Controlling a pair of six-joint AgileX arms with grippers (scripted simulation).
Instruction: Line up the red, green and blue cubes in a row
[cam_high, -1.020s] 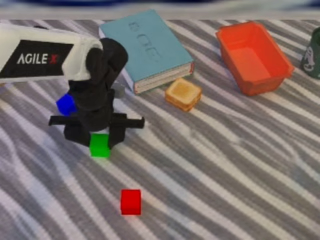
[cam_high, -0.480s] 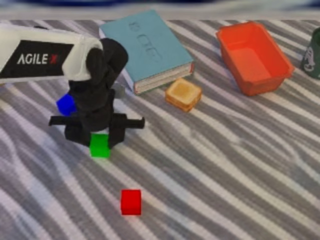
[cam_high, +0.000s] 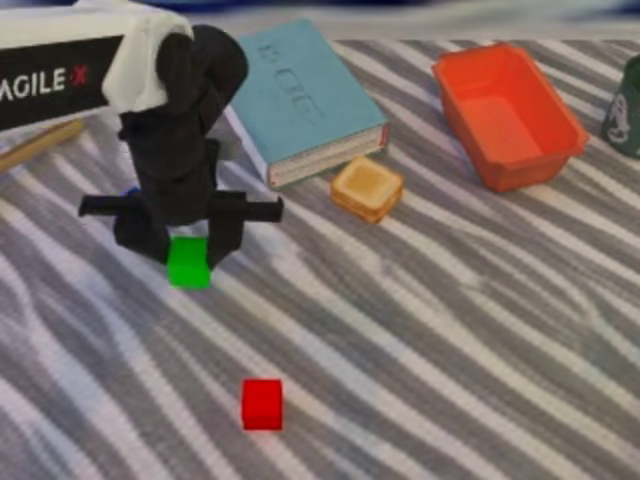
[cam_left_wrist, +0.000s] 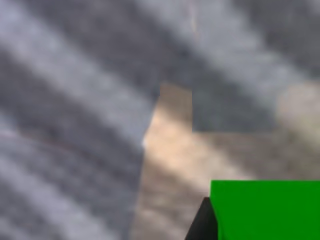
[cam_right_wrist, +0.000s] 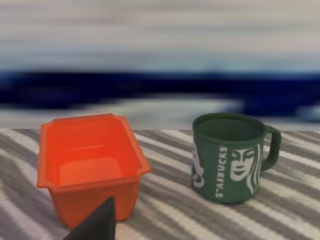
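Where the top view looks down on our striped grey table (cam_high: 450, 330), we list the left arm first: white casing lettered "AGILE X", black wrist, and the left gripper (cam_high: 189, 255) with its fingers closed on the green cube (cam_high: 188, 262), at the table's left half. The red cube (cam_high: 262, 404) sits alone toward the near edge, well apart from the green one. Of the blue cube (cam_high: 131, 190) only a sliver shows beside the black wrist, mostly hidden. Also entered: a teal book (cam_high: 300, 95) with faint embossed marks we cannot read, a tan toast block (cam_high: 367, 187) just beside it, an orange-red bin (cam_high: 507, 112) at the right, a dark green mug (cam_high: 624, 112) at the right edge, and a wooden stick (cam_high: 38, 146) at the left edge.

From the left wrist view we record the green cube (cam_left_wrist: 265, 210) filling one corner, a dark finger (cam_left_wrist: 202, 224) against its side, striped cloth beyond.

From the right wrist view we record the bin (cam_right_wrist: 90, 162) and the mug (cam_right_wrist: 231, 156), printed "STARBUCKS" with a white siren logo. A dark tip (cam_right_wrist: 97, 225) of the right gripper shows; we cannot tell its state.
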